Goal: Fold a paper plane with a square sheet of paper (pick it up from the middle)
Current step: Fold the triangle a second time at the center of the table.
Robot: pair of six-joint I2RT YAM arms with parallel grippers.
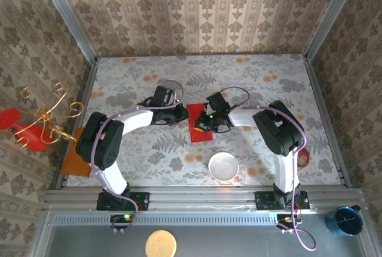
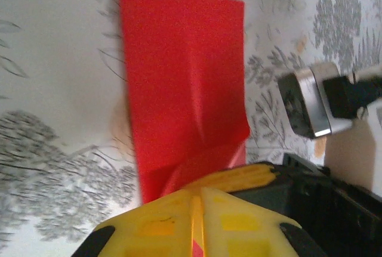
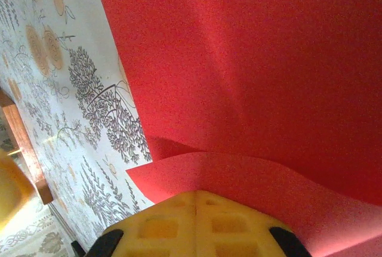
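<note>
Top external view: floral-patterned table (image 1: 268, 90) beneath both arms. At its left edge, an orange-brown board (image 1: 76, 160), well apart from the paper. Mid-table, the red sheet of paper (image 1: 195, 133), folded into a narrow rectangle, lying between the two wrists. Nearer the bases, a white bowl (image 1: 223, 166), close to the sheet but not touching. Left gripper (image 1: 181, 114) at the sheet's left edge, right gripper (image 1: 206, 124) over its right half.

Left wrist view: sheet of paper (image 2: 185, 72) flat on the cloth, curling up at the near corner into the right gripper. Yellow fingers (image 2: 155, 227) pressed together, a thin red sliver showing through the seam.

Right wrist view: sheet of paper (image 3: 256, 60) with a raised flap meeting the right gripper (image 3: 197, 209). Fingers (image 3: 161, 227) fully together, pinching that lifted edge.
</note>
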